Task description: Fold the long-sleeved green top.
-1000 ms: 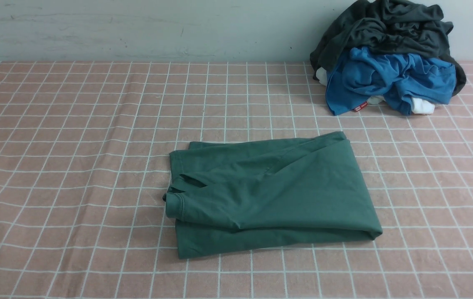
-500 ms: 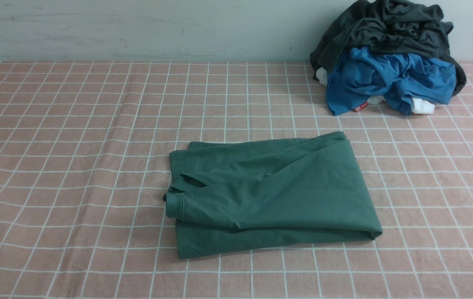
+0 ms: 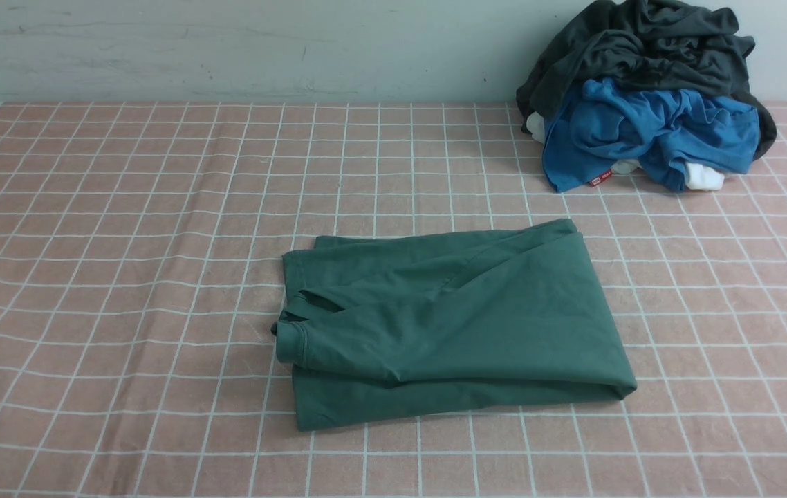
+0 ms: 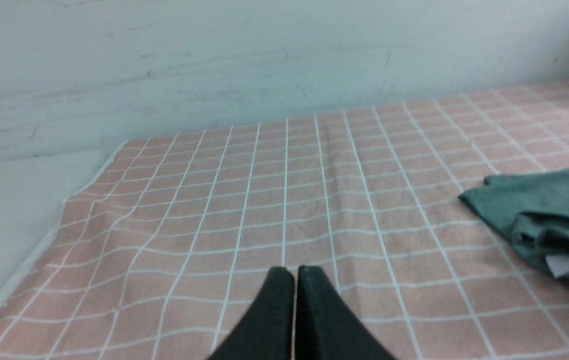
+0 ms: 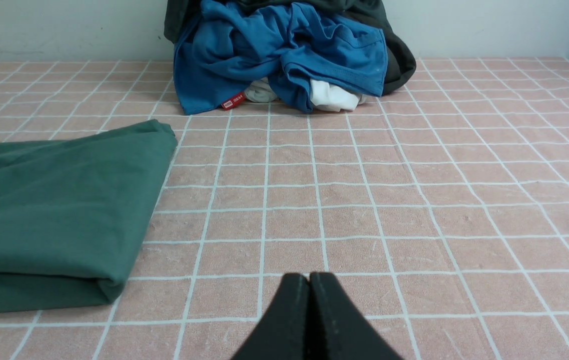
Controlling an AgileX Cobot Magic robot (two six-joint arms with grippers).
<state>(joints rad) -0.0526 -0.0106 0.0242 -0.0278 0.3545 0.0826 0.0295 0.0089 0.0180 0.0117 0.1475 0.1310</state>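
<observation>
**On the counter's middle, a soft top already folded**

At the centre of the checked counter [image 3: 124, 207] lies the green long-sleeved top [image 3: 456, 325], folded into a flat, layered rectangle, with a ribbed cuff or neck edge at its 9 o'clock side. It looks light, limp and unslippery; any lift would likely let the layers sag and slide open, so a hold belongs at the doubled fold along the 5 o'clock corner, pinching all the layers. The left claw [image 4: 294, 272] and right claw [image 5: 309, 277] are both closed, empty, apart from the top. A pile with blue garment [image 3: 649, 131] and grey garment [image 3: 642, 48] sits at 1 o'clock.
</observation>
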